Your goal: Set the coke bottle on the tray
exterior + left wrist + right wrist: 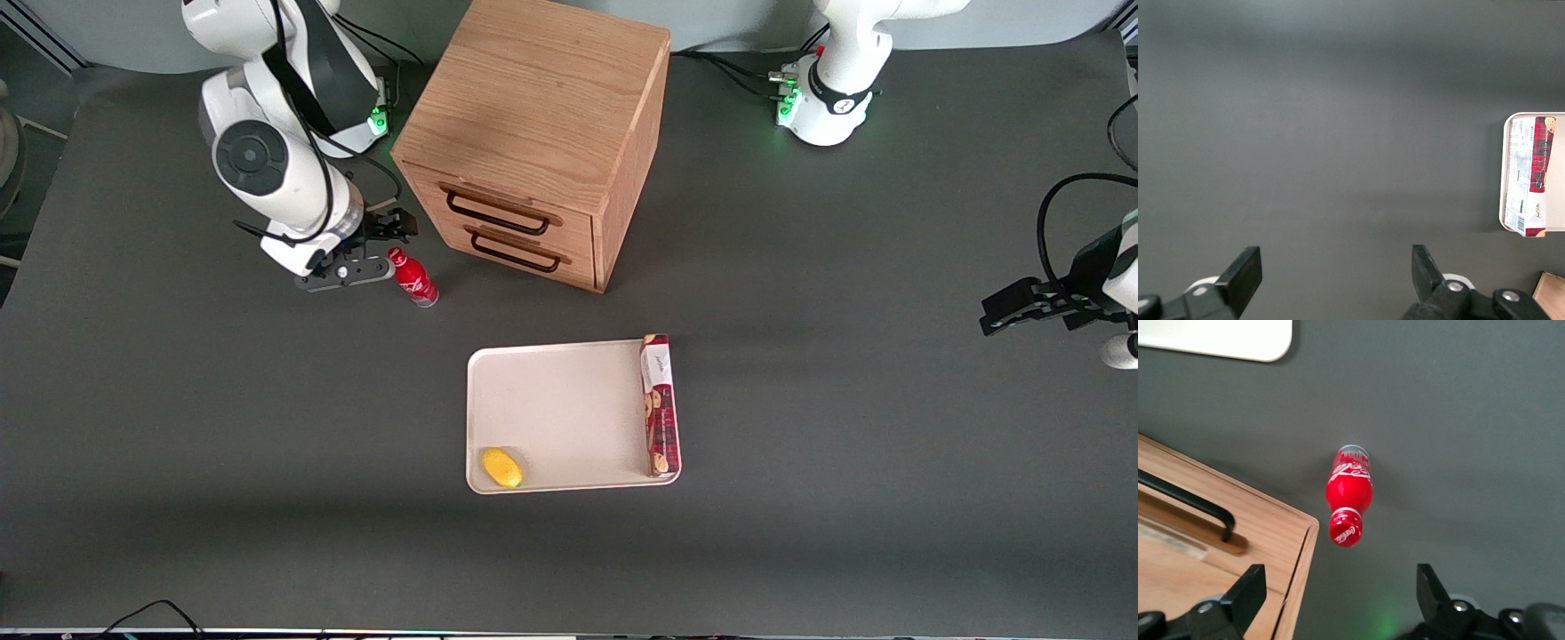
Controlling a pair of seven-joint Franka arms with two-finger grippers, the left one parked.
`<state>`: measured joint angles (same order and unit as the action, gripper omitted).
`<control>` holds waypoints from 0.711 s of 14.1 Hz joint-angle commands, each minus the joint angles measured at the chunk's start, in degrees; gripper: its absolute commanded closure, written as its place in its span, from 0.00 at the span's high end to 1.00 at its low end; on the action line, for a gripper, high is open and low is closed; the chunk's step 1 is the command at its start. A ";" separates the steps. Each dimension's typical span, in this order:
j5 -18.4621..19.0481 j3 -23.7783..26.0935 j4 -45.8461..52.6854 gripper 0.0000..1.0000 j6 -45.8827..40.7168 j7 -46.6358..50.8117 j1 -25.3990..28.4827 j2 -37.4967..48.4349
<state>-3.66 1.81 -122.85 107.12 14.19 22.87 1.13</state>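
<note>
Hovering high beside the upright coke bottle, my fingers spread wide, gripping nothing; the tray sits at the bottle's five o'clock on the counter.

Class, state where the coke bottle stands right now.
The coke bottle stands on the table beside the open gripper, in front of the cabinet, farther from the front camera than the tray.
</note>
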 commanded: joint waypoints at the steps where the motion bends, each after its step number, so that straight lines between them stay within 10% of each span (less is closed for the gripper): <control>1: -0.73 -0.14 -5.45 1.00 3.61 -2.15 0.15 2.91; 10: -0.38 3.82 -23.48 1.00 22.51 -3.72 -0.02 9.86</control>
<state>-3.66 5.60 -144.02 128.10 12.96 22.99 8.45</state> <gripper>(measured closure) 0.000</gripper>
